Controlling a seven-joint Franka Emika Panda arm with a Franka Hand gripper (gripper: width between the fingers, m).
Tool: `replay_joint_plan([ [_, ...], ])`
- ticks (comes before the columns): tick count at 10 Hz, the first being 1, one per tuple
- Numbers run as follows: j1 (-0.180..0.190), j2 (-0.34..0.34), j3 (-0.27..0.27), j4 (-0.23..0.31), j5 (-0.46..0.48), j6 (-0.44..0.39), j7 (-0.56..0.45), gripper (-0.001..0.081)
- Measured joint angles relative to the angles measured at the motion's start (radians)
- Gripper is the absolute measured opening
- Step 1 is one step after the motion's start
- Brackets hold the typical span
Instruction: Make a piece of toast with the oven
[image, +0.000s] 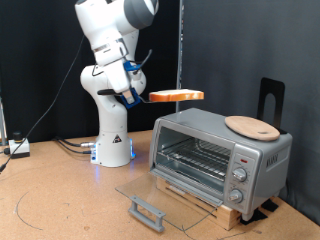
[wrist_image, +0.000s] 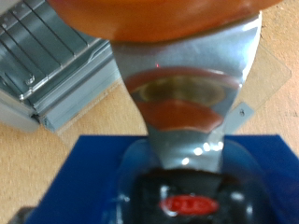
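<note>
My gripper (image: 146, 97) is shut on the handle of a spatula with the piece of toast (image: 177, 96) on its blade. It holds the slice flat in the air, above and to the exterior view's left of the oven (image: 255, 158). The slice shows an orange-brown crust. The oven's glass door (image: 165, 197) is open and lies flat in front of it, and the wire rack (image: 195, 157) inside is bare. In the wrist view the toast (wrist_image: 154, 17) fills the top, the shiny spatula blade runs under it, and the oven rack (wrist_image: 37, 47) shows beyond.
A flat round wooden plate (image: 252, 126) lies on the oven's top. Two knobs (image: 239, 177) sit on its right panel. A black stand (image: 271, 98) rises behind the oven. The robot's white base (image: 113, 135) and cables (image: 60, 146) are on the exterior view's left.
</note>
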Motion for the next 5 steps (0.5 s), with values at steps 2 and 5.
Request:
replay_joint_plan([
  [2,-0.033,0.032,-0.035,0.025,-0.028,-0.031,-0.007,0.0396],
  [5,-0.003,0.032,-0.032,0.010,0.008,-0.010,-0.116,0.0396],
])
